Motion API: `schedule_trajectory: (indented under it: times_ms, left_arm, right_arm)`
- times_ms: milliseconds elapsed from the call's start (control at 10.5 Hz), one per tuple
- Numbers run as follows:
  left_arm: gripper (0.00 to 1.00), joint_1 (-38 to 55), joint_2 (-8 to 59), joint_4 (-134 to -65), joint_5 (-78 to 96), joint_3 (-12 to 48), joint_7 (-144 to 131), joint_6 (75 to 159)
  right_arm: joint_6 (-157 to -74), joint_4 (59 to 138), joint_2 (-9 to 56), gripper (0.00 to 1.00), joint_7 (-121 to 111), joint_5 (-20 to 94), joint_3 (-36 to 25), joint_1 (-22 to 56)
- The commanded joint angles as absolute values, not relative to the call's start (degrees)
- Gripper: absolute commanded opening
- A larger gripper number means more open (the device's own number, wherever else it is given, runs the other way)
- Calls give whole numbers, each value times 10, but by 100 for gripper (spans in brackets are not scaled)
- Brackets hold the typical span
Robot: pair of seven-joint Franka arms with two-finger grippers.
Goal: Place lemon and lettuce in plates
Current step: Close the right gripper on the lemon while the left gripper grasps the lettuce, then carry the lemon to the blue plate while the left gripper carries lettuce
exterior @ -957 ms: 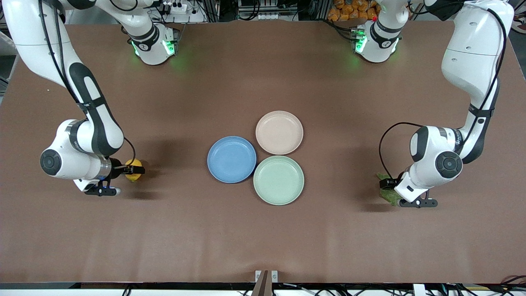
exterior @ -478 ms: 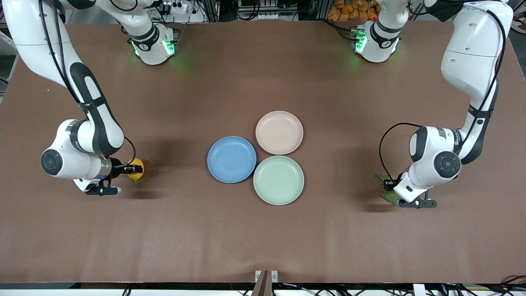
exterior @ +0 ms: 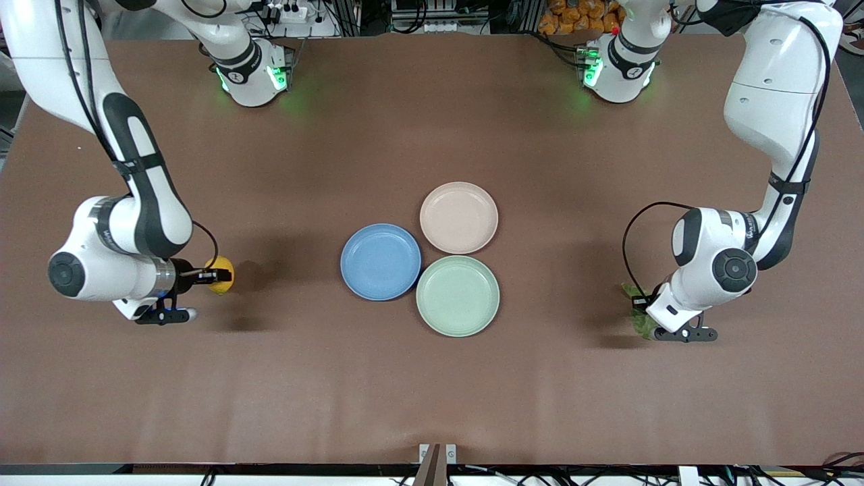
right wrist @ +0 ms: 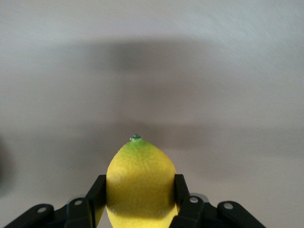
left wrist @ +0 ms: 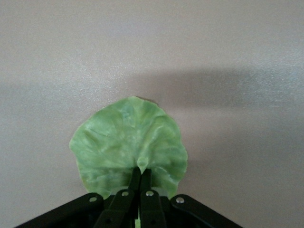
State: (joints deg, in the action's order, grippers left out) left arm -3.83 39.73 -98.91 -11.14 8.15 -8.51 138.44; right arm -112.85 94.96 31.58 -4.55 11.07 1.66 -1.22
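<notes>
My right gripper (exterior: 214, 275) is shut on the yellow lemon (exterior: 223, 275) and holds it low over the table toward the right arm's end. In the right wrist view the lemon (right wrist: 140, 178) sits between both fingers (right wrist: 96, 192). My left gripper (exterior: 638, 304) is shut on the stem end of the green lettuce leaf (exterior: 642, 325), low over the table toward the left arm's end. In the left wrist view the leaf (left wrist: 126, 142) fans out from the closed fingertips (left wrist: 135, 176). The blue plate (exterior: 381, 262) and the beige-pink plate (exterior: 459, 217) lie empty mid-table.
A pale mint-green plate (exterior: 457, 295) lies empty, touching the other two plates, nearest the front camera. Bare brown tabletop (exterior: 432, 391) lies between each gripper and the plates.
The right arm has drawn slightly toward its end of the table and the lemon has risen a little in its grip. The left gripper has closed on the lettuce.
</notes>
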Motion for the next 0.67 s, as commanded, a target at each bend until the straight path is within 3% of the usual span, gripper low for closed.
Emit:
schedule_trajectory:
  times_ms: [0,287,574]
  left_arm:
    - [0,-33,391,-983,-122,85,-97,1383]
    - [0,-20,346,-979,-115,104,-159,1333]
    - [0,-15,313,-963,-114,182,-279,1283]
  right_arm:
    - [-1111,905,316,0,63,148,41,31]
    - [-1137,863,345,0,224,149,97,77]
    - [-1218,862,394,0,344,148,98,152]
